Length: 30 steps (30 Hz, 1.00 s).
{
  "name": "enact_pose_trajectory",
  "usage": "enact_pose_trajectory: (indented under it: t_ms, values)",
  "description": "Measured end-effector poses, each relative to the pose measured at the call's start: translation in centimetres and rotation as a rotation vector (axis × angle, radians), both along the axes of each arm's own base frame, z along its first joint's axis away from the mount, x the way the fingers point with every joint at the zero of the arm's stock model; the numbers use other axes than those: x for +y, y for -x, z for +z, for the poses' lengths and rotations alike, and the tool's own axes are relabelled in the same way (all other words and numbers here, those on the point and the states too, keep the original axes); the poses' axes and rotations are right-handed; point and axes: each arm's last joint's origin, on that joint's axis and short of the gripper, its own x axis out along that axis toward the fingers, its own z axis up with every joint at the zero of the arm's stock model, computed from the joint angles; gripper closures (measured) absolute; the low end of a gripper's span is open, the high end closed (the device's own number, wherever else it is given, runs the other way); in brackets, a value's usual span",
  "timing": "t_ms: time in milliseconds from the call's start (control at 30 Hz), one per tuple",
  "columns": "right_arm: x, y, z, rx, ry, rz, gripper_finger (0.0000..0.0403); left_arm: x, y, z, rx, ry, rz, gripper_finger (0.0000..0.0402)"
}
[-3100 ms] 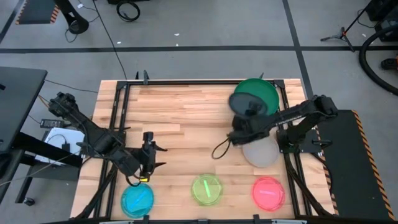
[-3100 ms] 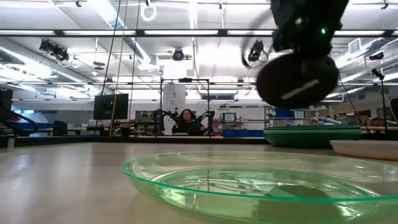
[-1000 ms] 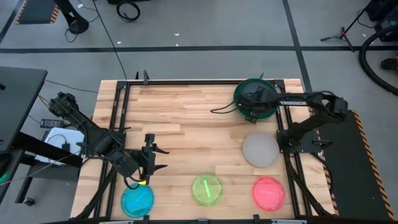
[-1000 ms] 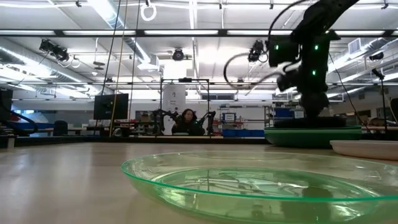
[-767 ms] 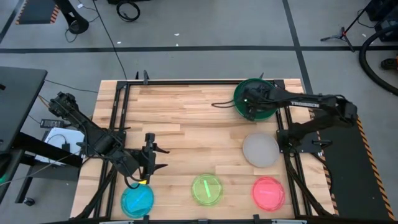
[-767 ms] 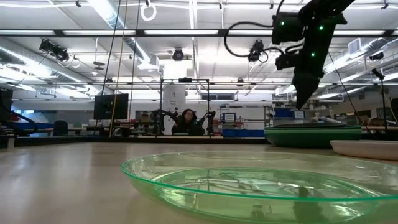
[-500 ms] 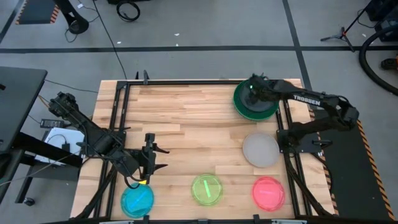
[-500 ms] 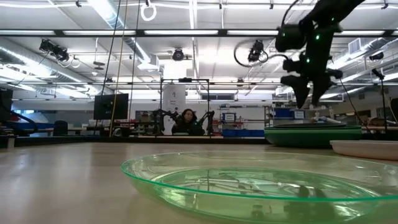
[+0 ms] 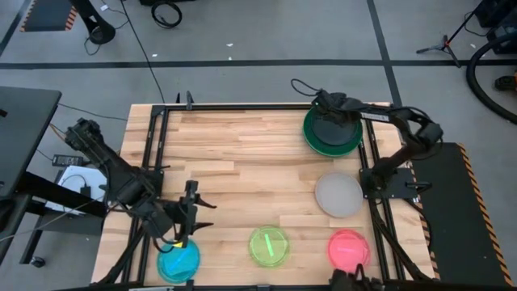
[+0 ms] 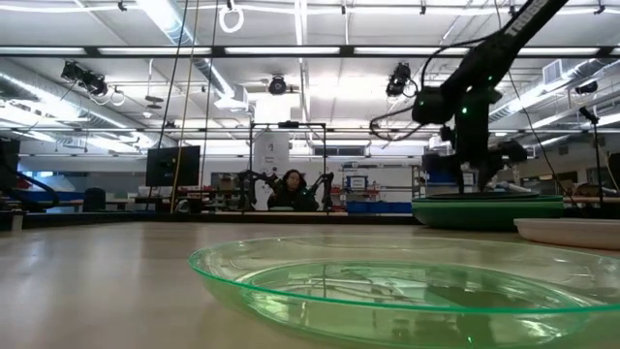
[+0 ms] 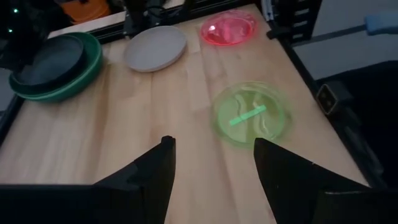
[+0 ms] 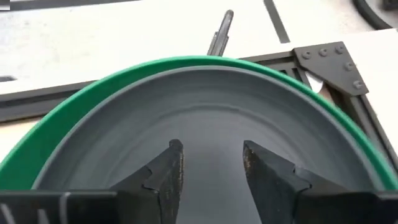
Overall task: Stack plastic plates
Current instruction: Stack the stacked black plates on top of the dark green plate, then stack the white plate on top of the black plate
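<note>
- Black-grey plate lies nested in the green plate at the table's far right corner.
- Right gripper hangs just over the black-grey plate, fingers apart, gripping nothing.
- Pale grey plate lies between the green and pink plates; pink plate, yellow-green plate and blue plate lie separately along the near side.
- Left gripper hovers near the blue plate, fingers apart, empty.

Wooden table, black frame rail, grey floor, seated person
</note>
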Motion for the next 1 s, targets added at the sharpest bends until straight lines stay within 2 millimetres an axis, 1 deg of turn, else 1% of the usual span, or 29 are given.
enact_pose_trajectory:
  t_ms: [167, 300, 433, 533, 600, 667, 800, 900, 1000]
  values:
    - [-0.7, -0.4, -2.1, 0.082, 0.018, -0.044, 0.0249, -0.9, 0.8, 0.0, 0.004, 0.053, -0.02, 0.018]
    - [-1.1, -0.6, -3.1, 0.138, 0.031, -0.053, 0.0258, -1.5, 1.4, 0.0, 0.006, 0.084, -0.038, 0.018]
    - [-1.5, -0.8, -3.6, 0.12, -0.003, -0.006, 0.0266, -1.8, 1.8, 0.0, 0.002, 0.081, -0.047, 0.018]
    - [-1.5, -0.7, -3.2, 0.101, -0.009, 0.005, 0.027, -1.8, 1.8, 0.0, -0.016, 0.064, -0.025, 0.018]
    - [-1.1, -0.7, -2.5, 0.098, -0.006, 0.026, 0.027, -1.8, 1.7, 0.0, -0.02, 0.056, -0.021, 0.018]
    - [-0.7, -0.7, -1.4, 0.092, 0.02, 0.048, 0.027, -1.7, 1.7, 0.0, -0.02, 0.046, -0.023, 0.018]
    - [0.9, -0.8, 1.9, 0.088, 0.085, 0.17, 0.027, -1.5, 1.5, 0.0, -0.025, 0.036, -0.01, 0.018]
    - [3.7, -1.8, 4.4, 0.082, 0.11, 0.395, 0.027, -1.3, 1.3, 0.1, -0.031, 0.024, 0.004, 0.018]
    - [8.1, -2.8, 5.8, 0.072, 0.073, 0.625, 0.027, -1.1, 1.0, 0.2, -0.047, 0.011, 0.012, 0.018]
